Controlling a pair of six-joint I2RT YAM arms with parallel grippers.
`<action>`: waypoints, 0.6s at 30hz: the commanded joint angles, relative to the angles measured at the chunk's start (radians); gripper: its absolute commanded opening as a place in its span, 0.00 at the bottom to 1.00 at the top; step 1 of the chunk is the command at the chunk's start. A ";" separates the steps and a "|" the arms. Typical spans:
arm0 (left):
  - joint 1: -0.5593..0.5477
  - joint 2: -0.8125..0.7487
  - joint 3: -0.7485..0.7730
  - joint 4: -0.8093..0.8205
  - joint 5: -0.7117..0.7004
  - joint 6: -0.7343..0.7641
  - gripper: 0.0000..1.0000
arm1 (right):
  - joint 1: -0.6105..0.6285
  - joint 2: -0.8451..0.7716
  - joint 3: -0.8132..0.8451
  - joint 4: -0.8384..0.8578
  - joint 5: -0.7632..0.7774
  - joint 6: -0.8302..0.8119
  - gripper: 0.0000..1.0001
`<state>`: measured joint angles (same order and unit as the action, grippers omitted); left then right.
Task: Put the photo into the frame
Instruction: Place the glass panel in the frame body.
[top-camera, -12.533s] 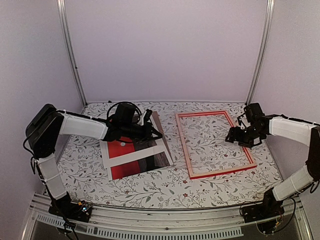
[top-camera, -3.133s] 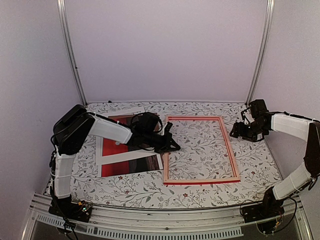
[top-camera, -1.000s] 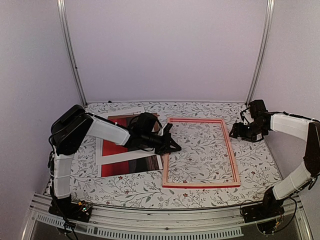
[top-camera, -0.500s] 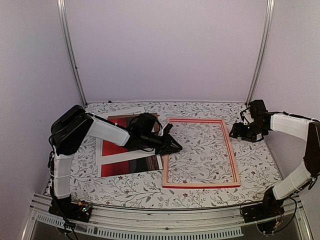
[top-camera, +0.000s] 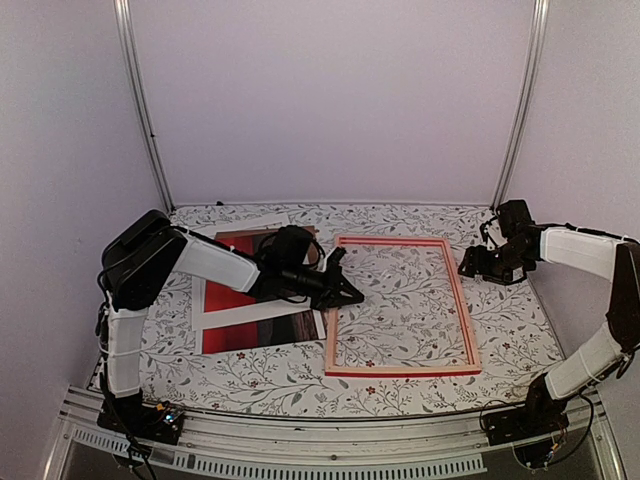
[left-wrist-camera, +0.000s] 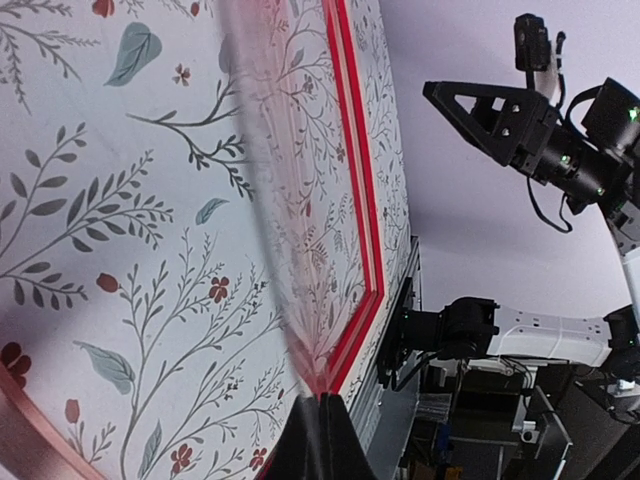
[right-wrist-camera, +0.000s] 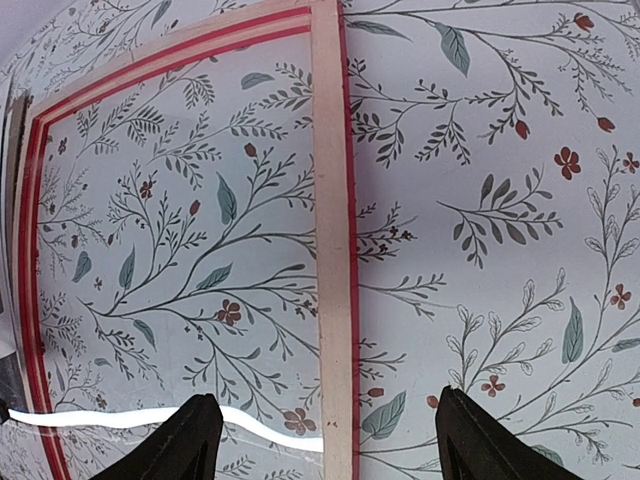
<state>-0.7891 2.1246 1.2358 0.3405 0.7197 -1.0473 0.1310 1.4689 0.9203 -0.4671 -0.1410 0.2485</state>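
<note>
The frame (top-camera: 400, 371) lies flat at mid-table, pale wood side up, with red showing along its edges. The photo (top-camera: 250, 335), red and dark brown, lies flat to the frame's left, partly under my left arm. My left gripper (top-camera: 352, 296) is just inside the frame's left rail. In the left wrist view it (left-wrist-camera: 322, 402) is shut on a thin clear sheet (left-wrist-camera: 285, 250) seen edge-on, with the frame's red rail (left-wrist-camera: 358, 150) beyond. My right gripper (top-camera: 472, 268) is open and empty. In the right wrist view it (right-wrist-camera: 335, 450) straddles the frame's right rail (right-wrist-camera: 330, 200) from above.
A white mat strip (top-camera: 255, 314) crosses the photo. A white sheet (top-camera: 255, 221) lies behind the photo near the back wall. Aluminium posts (top-camera: 140, 100) stand at both back corners. The floral tablecloth (top-camera: 520, 330) shows to the frame's right and front.
Over the longer span the frame shifted left and squared up, and my left gripper moved from the photo to the frame's left rail. In the last second nothing visibly moved.
</note>
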 joint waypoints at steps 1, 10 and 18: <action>0.005 -0.039 0.011 0.046 0.029 -0.008 0.00 | 0.009 0.010 -0.003 0.002 0.003 -0.004 0.77; 0.009 -0.053 0.010 0.150 0.091 -0.094 0.00 | 0.009 -0.001 -0.001 -0.006 0.006 -0.003 0.77; 0.018 -0.066 0.034 0.123 0.114 -0.085 0.00 | 0.010 -0.010 -0.001 -0.012 0.011 -0.004 0.77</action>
<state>-0.7826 2.1014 1.2381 0.4355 0.7807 -1.1316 0.1314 1.4731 0.9203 -0.4690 -0.1406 0.2485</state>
